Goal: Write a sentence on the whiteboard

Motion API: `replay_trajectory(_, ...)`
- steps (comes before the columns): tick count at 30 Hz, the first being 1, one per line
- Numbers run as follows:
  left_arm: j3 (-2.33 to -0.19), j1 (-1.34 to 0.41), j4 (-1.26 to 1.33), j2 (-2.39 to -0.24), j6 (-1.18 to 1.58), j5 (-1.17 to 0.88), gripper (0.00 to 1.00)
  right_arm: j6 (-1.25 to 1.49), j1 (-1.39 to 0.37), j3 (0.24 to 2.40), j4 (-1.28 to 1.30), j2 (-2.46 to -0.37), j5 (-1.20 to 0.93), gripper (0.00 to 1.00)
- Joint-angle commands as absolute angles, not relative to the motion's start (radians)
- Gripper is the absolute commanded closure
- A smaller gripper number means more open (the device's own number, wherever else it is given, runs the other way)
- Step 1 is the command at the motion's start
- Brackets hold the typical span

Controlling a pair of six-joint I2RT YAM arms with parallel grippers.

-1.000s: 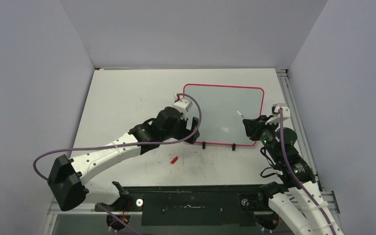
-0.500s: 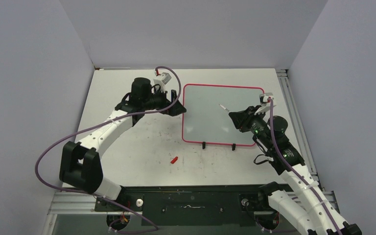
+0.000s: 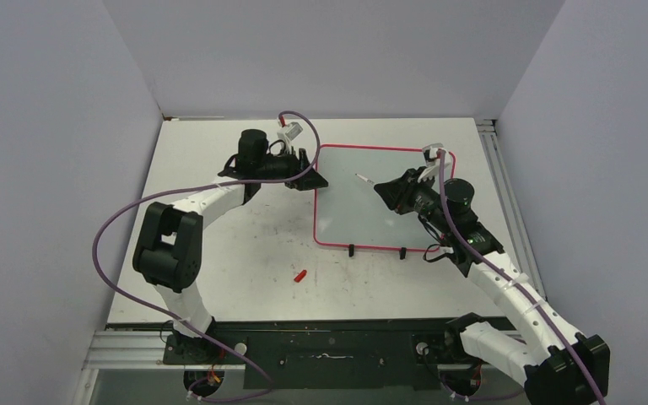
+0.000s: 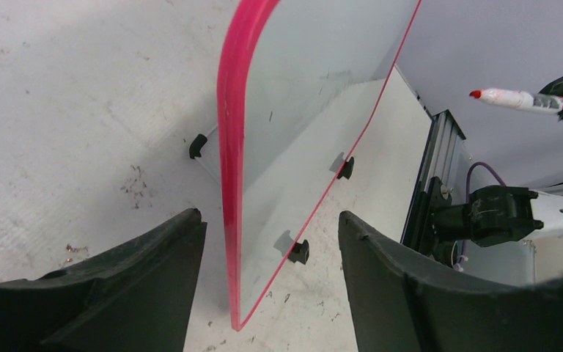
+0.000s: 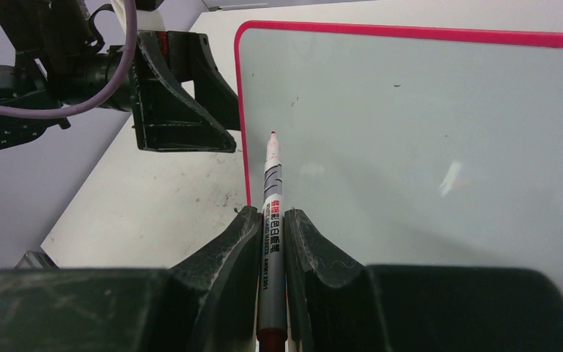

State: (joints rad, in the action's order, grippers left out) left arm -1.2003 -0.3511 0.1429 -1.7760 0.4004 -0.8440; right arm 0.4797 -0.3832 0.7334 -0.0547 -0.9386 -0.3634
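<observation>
The whiteboard (image 3: 388, 207) stands propped up on the table, pale grey with a pink-red rim, and its face shows no sentence. My left gripper (image 3: 315, 179) is open and straddles the board's upper left rim (image 4: 229, 147). There are gaps on both sides and neither finger (image 4: 154, 286) touches it. My right gripper (image 3: 388, 191) is shut on a red-tipped marker (image 5: 273, 176), uncapped. The marker (image 3: 363, 178) points left in front of the board's upper left part (image 5: 425, 139), tip near the left rim. From the left wrist view the marker (image 4: 513, 98) hovers in front of the board.
A small red cap (image 3: 300, 275) lies on the scuffed tabletop (image 3: 219, 245) in front of the board. Two black clip feet (image 3: 351, 250) sit on the board's near edge. An aluminium rail (image 3: 506, 181) runs along the table's right side. Grey walls enclose the table.
My left arm swung from the board's near left corner to its far left rim, and its jaws narrowed. My right gripper carried the marker leftward and farther back in front of the board.
</observation>
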Motion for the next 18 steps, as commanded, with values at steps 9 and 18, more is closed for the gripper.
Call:
replay_trajectory(9, -1.235, -0.310, 0.286, -1.806, 0.437, -0.924, 0.58, 0.437, -0.466, 0.831, -0.249, -1.102, -0.332, 0.95)
replay_trajectory(18, -1.221, -0.299, 0.294, -1.811, 0.411, -0.935, 0.66, 0.409, -0.528, 0.859, -0.341, -1.200, -0.262, 0.95)
